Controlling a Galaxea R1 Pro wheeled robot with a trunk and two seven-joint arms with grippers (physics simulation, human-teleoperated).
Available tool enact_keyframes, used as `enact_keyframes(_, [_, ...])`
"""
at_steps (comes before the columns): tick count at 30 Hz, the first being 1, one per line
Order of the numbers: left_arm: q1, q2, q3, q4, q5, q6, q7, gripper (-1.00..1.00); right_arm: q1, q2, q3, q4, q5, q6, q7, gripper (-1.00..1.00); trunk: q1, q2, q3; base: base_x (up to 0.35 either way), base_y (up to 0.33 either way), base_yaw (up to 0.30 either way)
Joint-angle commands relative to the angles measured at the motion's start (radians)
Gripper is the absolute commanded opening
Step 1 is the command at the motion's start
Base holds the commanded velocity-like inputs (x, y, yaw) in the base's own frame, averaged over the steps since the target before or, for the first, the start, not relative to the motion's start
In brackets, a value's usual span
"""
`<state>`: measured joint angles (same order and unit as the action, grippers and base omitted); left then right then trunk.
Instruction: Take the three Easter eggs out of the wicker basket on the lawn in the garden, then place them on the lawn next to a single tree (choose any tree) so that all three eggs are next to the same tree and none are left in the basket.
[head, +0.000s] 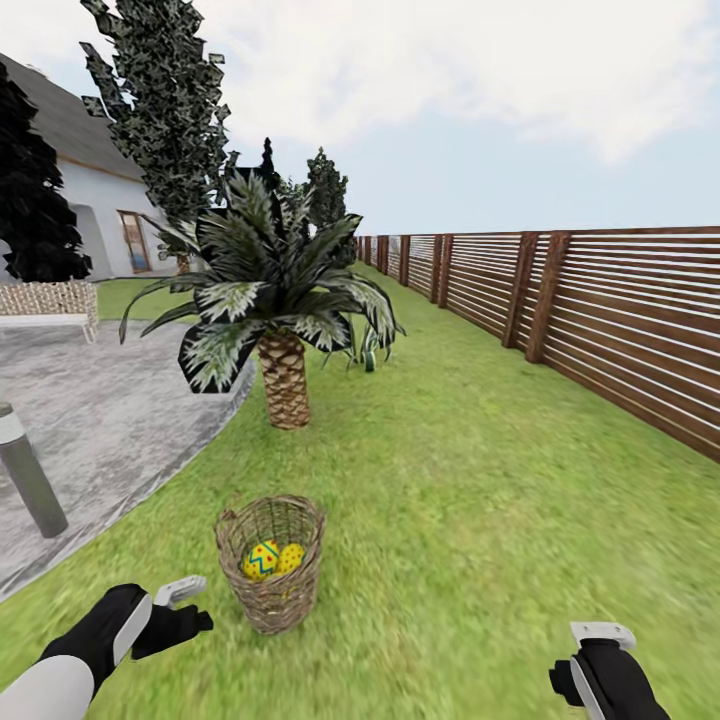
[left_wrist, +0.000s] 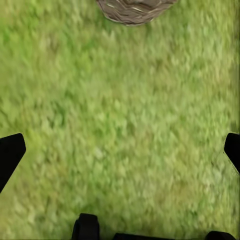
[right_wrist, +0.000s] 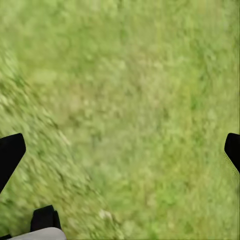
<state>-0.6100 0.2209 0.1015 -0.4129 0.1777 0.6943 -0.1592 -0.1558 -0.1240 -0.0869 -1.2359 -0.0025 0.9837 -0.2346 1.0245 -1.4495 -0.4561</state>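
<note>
Eggs (head: 268, 559) are yet to be lifted from the wicker basket (head: 272, 590); beside it the left tool (head: 185, 598) is held wide open and empty, as is the right tool (head: 590, 650), so a reach into the basket is called for.

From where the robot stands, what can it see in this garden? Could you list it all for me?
Wicker basket: one, brown, upright on the lawn ahead, nearer the left arm.
Easter eggs: at least two visible, yellow with blue and red marks, inside the basket.
Lawn: green, underfoot and ahead.
Palm: one, scaly brown trunk, beyond the basket.
Tall trees: several, dark mottled crowns, left.
Fence: brown slats, along the right.
Paving: grey, left.
Bollard: one, grey, on the paving.
House: white, far left.
Left gripper: black and white, open, empty.
Right gripper: same, open, empty.
</note>
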Motion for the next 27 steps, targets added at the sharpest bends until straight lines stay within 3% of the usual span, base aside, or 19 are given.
enact_keyframes(1, [-0.001,0.0,0.006,-0.001,0.0,0.007,-0.002,1.0,-0.001,0.0,0.0,-0.001,-0.001,0.004,-0.002,1.0,0.0,-0.001,-0.001,0.275,-0.216,0.0])
enact_keyframes(5, [-0.001,0.007,0.008,-0.001,-0.002,0.007,-0.003,1.0,-0.001,0.001,0.001,0.001,0.001,0.004,-0.002,1.0,0.0,-0.001,-0.001,0.264,-0.152,0.0])
enact_keyframes(14, [-0.001,0.008,0.01,-0.001,-0.026,0.008,0.005,1.0,-0.001,0.001,0.001,0.003,0.005,0.004,-0.002,1.0,0.0,-0.001,-0.001,0.234,0.094,0.0])
enact_keyframes(27, [-0.001,0.004,0.01,-0.001,-0.027,0.008,0.006,1.0,-0.001,0.001,0.001,0.003,0.006,0.004,-0.002,1.0,0.0,-0.001,-0.001,0.287,0.005,0.0])
